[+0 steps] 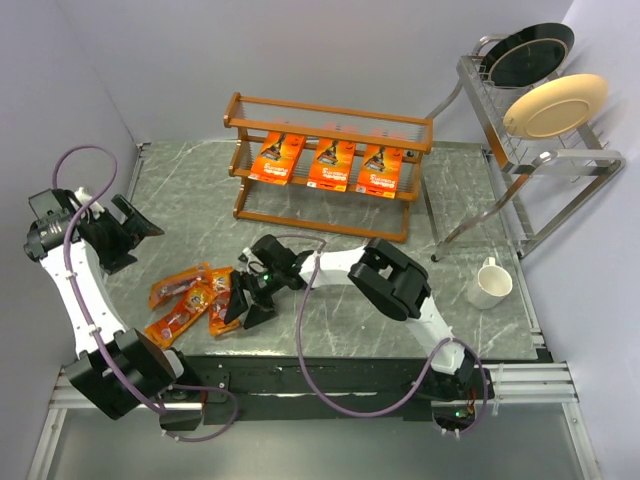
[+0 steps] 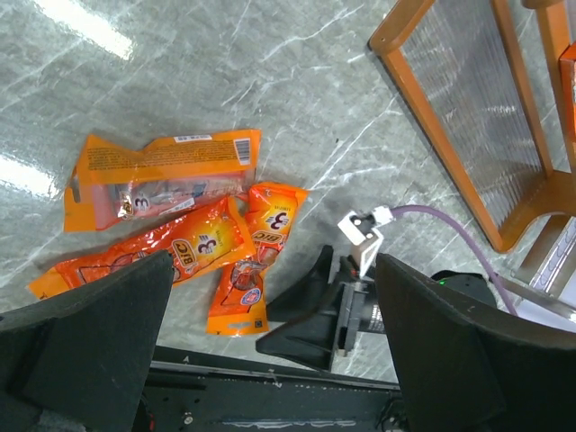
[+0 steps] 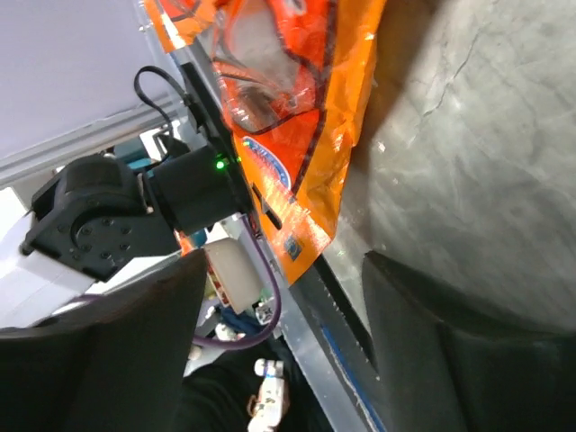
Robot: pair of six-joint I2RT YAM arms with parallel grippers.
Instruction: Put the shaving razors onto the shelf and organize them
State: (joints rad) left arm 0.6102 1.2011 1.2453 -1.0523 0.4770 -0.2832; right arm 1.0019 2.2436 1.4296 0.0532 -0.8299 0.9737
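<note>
Three larger orange razor cards lie side by side on the middle tier of the orange-brown shelf. Three smaller orange razor packs lie in a loose bunch on the table at the front left. My right gripper is low at the bunch's right side, fingers apart. In the right wrist view the end of the nearest pack lies between its fingers. My left gripper hangs open above the table's left side, holding nothing. Its view looks down on the packs and the right gripper.
A silver plate rack stands at the back right with a black plate and a cream plate. A white mug stands on the right of the table. The packs lie close to the table's front edge.
</note>
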